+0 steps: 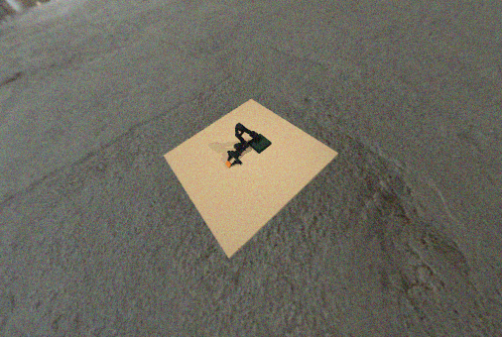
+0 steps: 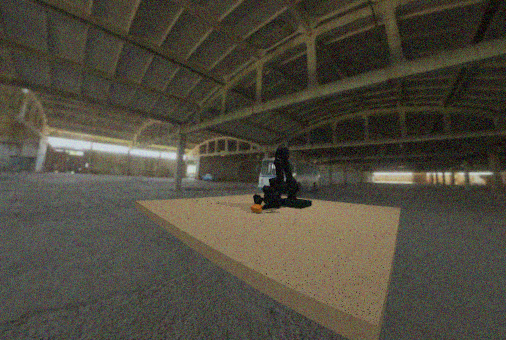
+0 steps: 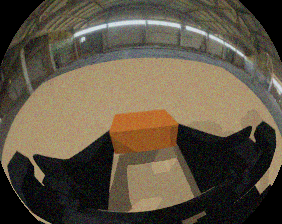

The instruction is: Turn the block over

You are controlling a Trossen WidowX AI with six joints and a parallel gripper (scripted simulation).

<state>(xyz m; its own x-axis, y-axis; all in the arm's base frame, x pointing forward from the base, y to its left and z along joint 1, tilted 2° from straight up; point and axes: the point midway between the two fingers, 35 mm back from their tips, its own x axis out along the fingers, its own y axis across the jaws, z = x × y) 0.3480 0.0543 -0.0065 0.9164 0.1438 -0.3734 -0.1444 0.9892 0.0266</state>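
A tan square table (image 1: pixel 258 193) lies flat on rough grey ground inside a large hall with an arched, ribbed roof and open, bright gaps along the far walls.

In the wrist view, the gripper (image 3: pixel 144 156) fills the lower part of the picture: its 2 dark fingers reach forward on either side of an orange block (image 3: pixel 144 131) and are closed on it, 1 on each side. The block's near face and top face show plain orange; no mark can be made out on them. Below the block a shadow falls on the tan surface, but whether the block touches the table cannot be told from this view.

From the exterior view, the block (image 2: pixel 256 208) sits very low, at or just above the table surface, at the end of the folded black arm (image 2: pixel 281 180).

From the top view, the arm (image 1: pixel 241 141) bends down from its dark green base (image 1: pixel 261 144) near the table's middle, with the block (image 1: pixel 228 164) at its tip on the side away from the base.
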